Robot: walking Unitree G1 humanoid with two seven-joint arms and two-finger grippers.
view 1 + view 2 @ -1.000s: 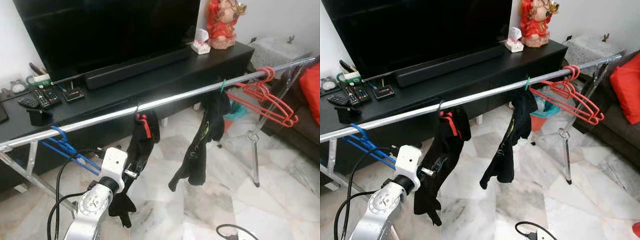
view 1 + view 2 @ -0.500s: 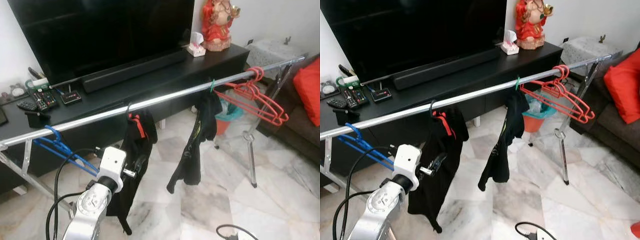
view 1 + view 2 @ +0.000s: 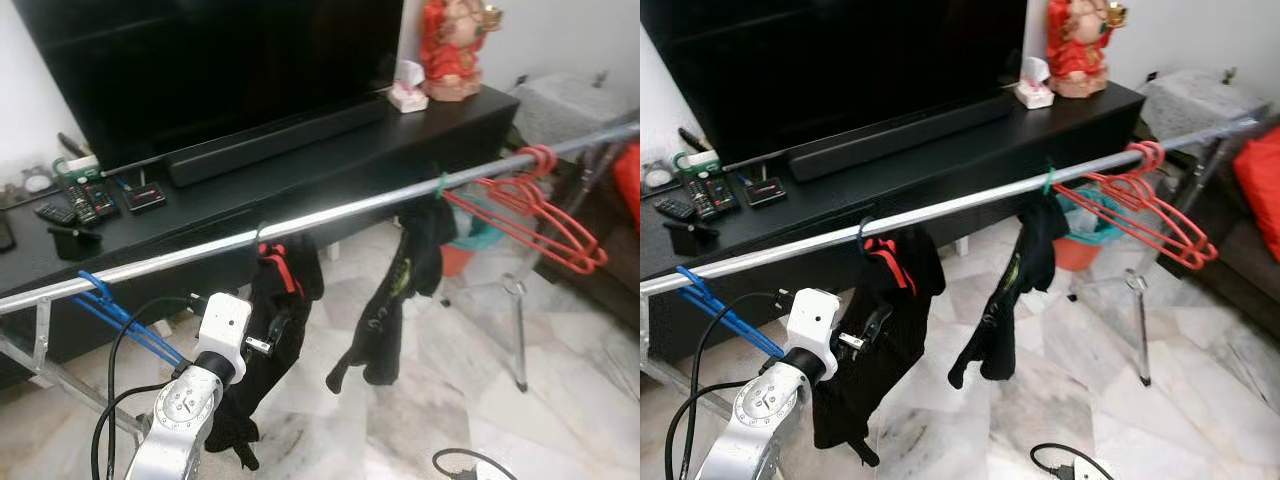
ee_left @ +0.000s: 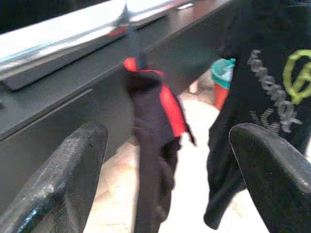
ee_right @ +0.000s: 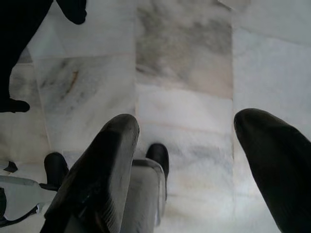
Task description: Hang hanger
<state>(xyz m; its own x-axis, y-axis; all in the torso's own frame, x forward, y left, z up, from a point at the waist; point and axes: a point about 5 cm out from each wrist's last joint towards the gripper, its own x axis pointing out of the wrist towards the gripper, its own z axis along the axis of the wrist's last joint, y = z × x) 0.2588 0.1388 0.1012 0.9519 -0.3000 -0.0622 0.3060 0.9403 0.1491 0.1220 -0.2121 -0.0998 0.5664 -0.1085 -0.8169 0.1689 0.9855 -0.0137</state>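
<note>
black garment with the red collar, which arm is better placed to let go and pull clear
Left. The left gripper is raised, open, facing the black garment hanging on the rail; the right gripper points at the marble floor.

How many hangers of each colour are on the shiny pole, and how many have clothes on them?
Red hangers, bare: a bunch, too overlapped to count exactly
Blue hangers, bare: 1 bundle, count unclear
Hangers on the rail carrying clothes: 2, the black and red garment and the black garment with green print
Total: 4 groups
</note>
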